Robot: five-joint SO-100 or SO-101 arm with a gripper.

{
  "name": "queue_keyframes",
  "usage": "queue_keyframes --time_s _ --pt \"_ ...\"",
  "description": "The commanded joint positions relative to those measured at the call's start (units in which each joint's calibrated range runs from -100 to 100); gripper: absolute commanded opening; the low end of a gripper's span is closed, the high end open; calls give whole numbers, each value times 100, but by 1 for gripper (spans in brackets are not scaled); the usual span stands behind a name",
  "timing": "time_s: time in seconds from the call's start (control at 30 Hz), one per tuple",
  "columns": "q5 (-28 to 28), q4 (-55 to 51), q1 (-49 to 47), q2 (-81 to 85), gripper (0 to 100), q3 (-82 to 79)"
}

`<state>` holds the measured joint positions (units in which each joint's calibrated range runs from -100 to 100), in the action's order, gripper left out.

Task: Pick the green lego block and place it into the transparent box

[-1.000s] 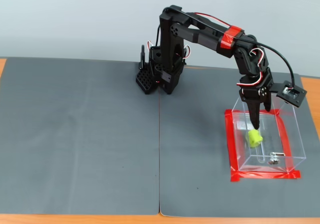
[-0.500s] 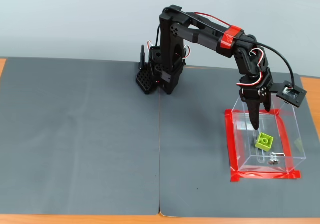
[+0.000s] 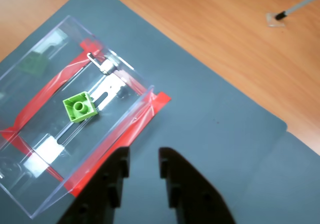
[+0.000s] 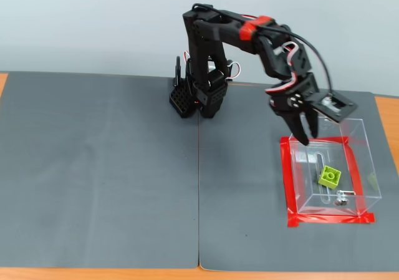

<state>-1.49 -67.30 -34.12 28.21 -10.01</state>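
Grey-matted worktop (image 4: 112, 180): transparent box (image 4: 365, 161), red-tape edged, at right in fixed view. Hand (image 4: 304, 135) empty, fingers slightly apart, raised over box's far-left corner, pulled back from half second ago. Green lego block (image 4: 330, 177) lies on box floor, clear of hand, hollow underside up, corners turned diagonal to walls; square, no long axis; unmoved.
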Motion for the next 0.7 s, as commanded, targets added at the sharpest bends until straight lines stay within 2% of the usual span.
queue_keyframes --time_s 0.0,0.17,0.3,0.67 --pt "-20 -336 394 617 4 246" --pt "209 -605 1424 1643 2 237" --pt "167 -613 1954 2355 2 -43" --pt "-15 -613 2065 4805 2 -3191"
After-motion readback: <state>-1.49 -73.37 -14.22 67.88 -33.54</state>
